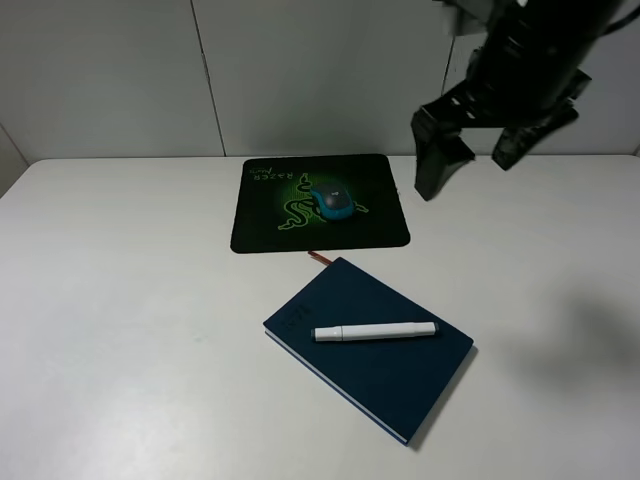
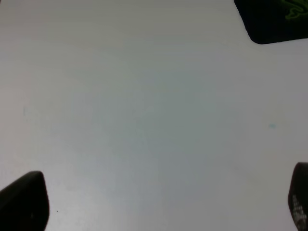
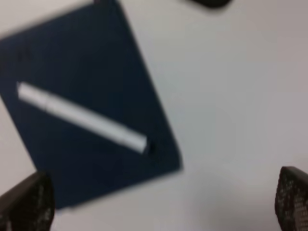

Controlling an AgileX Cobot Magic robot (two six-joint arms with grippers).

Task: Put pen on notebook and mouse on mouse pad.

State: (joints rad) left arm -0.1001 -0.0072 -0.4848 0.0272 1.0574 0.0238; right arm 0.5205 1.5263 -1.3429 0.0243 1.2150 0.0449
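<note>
1. The slim white cylindrical pen (image 1: 375, 331) lay flat across the cover of the rectangular dark navy-blue hardcover notebook (image 1: 380, 375), its small dark tip pointing toward the right side of the white table (image 1: 120, 330).
2. The notebook sat at an angle near the table's front, with a thin reddish-brown ribbon bookmark (image 1: 320, 258) poking out at its far corner.
3. The small oval mouse (image 1: 333, 201), dark grey on top with teal-blue sides, rested on the thin black mouse pad (image 1: 262, 225) with its glowing green emblem, just behind the notebook.
4. The right gripper (image 1: 478, 155) hung high above the table to the right of the pad, jaws spread wide and empty; its wrist view was blurred, with the pen (image 3: 82, 118) and notebook (image 3: 110, 62) below.
5. The left gripper (image 2: 166, 202) also stood wide apart over bare table, holding nothing, with a corner of the mouse pad (image 2: 269, 21) near it.
</note>
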